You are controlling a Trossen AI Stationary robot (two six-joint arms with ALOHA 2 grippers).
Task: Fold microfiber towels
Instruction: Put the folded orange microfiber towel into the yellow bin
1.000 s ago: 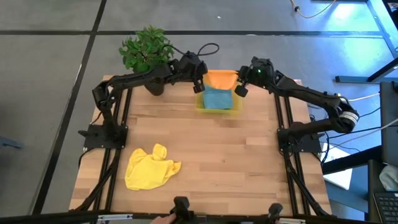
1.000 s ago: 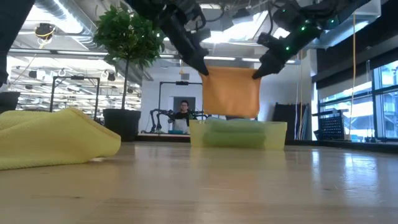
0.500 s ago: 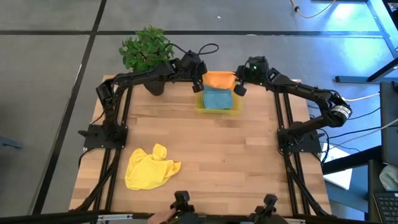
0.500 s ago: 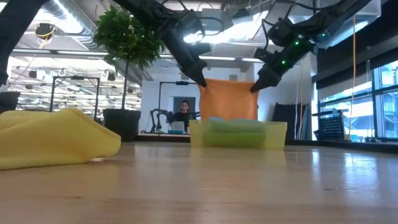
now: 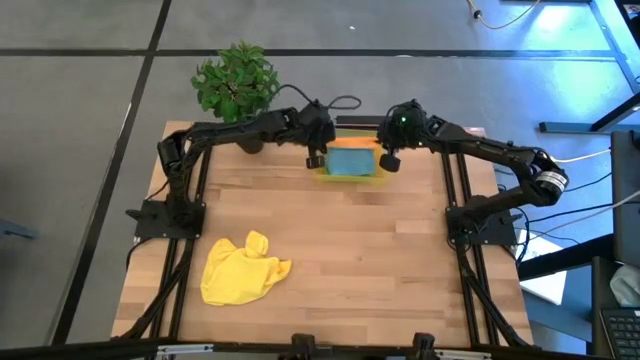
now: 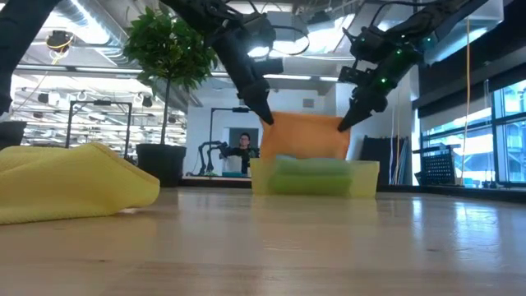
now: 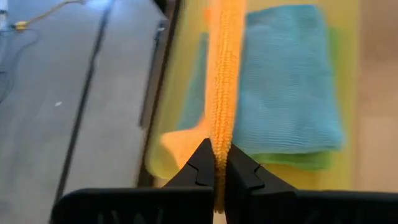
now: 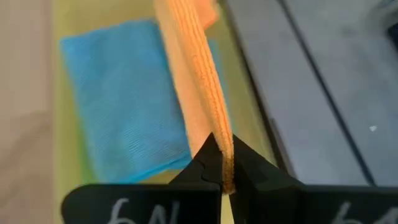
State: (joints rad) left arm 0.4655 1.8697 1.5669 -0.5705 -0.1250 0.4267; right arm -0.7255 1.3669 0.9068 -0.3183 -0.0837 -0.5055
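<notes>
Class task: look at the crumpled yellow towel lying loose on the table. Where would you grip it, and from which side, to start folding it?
Grip the yellow towel by the small corner flap sticking out at its far edge, coming straight down from above. It lies bunched and low on the wooden table, so only raised edges and corners offer a pinch. A second corner shows on its right side, probably suiting the other gripper.
</notes>
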